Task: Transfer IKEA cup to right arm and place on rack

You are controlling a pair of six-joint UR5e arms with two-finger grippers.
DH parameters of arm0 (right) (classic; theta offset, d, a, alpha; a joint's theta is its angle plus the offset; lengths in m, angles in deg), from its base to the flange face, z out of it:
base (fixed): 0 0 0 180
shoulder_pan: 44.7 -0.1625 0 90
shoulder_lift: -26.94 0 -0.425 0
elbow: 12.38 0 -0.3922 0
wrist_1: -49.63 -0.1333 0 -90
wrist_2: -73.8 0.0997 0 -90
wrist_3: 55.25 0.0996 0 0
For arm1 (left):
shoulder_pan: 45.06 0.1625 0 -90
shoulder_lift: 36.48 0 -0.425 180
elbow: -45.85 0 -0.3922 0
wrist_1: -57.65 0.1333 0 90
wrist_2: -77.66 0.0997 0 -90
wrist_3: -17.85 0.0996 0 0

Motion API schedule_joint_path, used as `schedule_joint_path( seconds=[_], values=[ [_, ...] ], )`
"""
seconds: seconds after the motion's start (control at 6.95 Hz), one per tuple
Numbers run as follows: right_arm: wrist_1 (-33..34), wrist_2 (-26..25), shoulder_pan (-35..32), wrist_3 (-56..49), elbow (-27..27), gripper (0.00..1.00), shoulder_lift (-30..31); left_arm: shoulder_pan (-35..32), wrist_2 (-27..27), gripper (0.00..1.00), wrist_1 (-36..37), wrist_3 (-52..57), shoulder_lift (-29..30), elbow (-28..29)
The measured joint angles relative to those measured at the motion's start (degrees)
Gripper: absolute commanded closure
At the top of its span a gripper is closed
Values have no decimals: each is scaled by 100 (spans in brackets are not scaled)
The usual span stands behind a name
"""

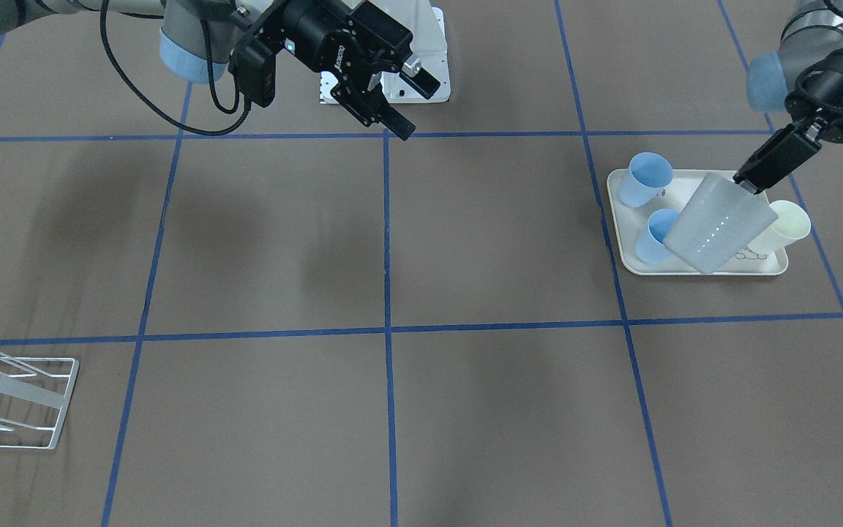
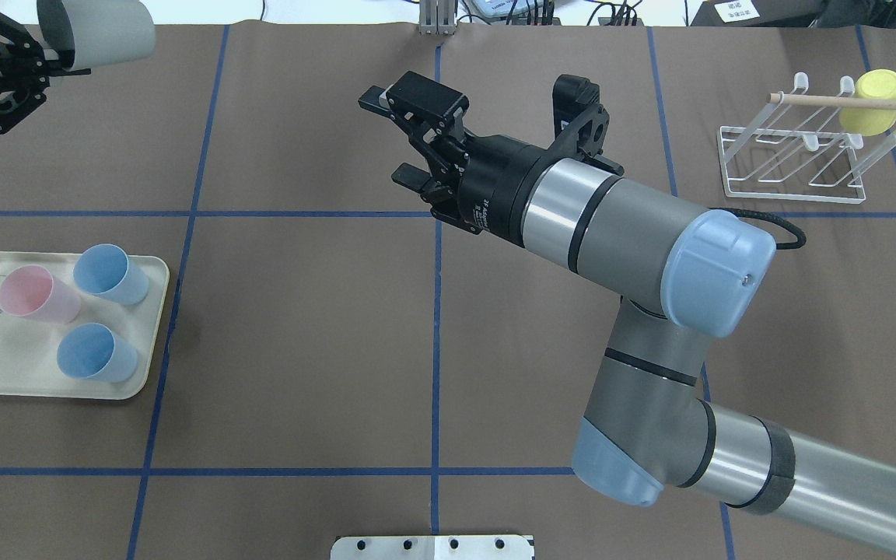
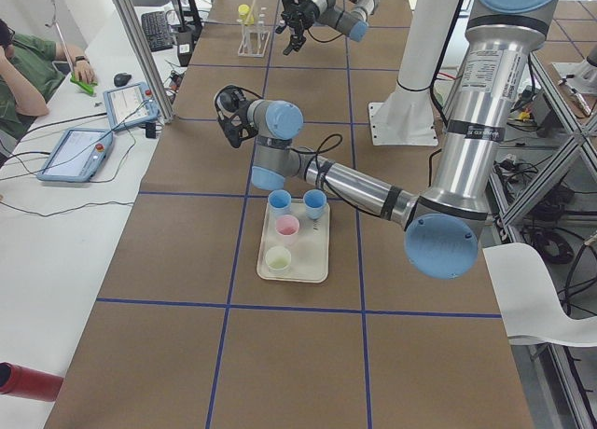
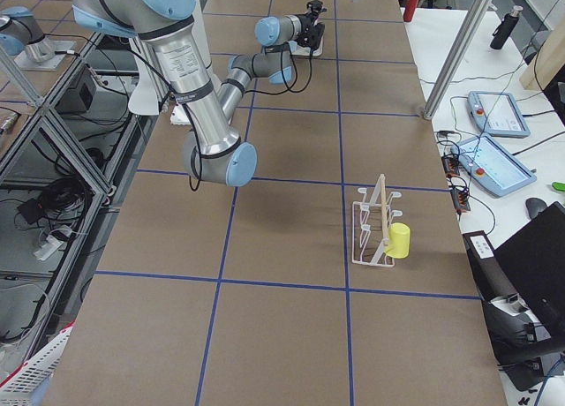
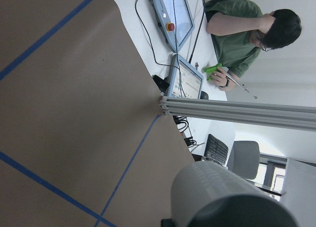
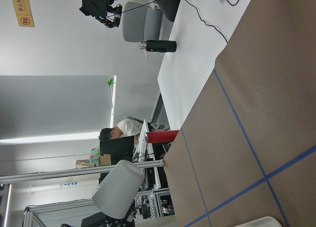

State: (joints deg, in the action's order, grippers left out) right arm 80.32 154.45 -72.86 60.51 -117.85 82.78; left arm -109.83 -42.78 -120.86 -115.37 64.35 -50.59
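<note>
Fixed and wrist views, shared table (image 1: 465, 241)

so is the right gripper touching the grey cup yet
Apart. Overhead view shows a wide stretch of table between the open right gripper and the grey cup.

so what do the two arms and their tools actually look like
The right arm and left arm are silver-grey tubes with black rings and pale blue round joint caps. The right tool and left tool are matt black, each with two flat fingers; the right one's body bears small white lettering. A black cable loops by the right wrist.
</note>
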Motion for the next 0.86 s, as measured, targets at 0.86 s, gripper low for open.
schedule_joint_path(
  seconds=[0.86],
  values=[
    [-24, -358, 12, 378, 20, 0, -108, 2435, 3141, 100, -1089, -884, 187, -334]
  ],
)
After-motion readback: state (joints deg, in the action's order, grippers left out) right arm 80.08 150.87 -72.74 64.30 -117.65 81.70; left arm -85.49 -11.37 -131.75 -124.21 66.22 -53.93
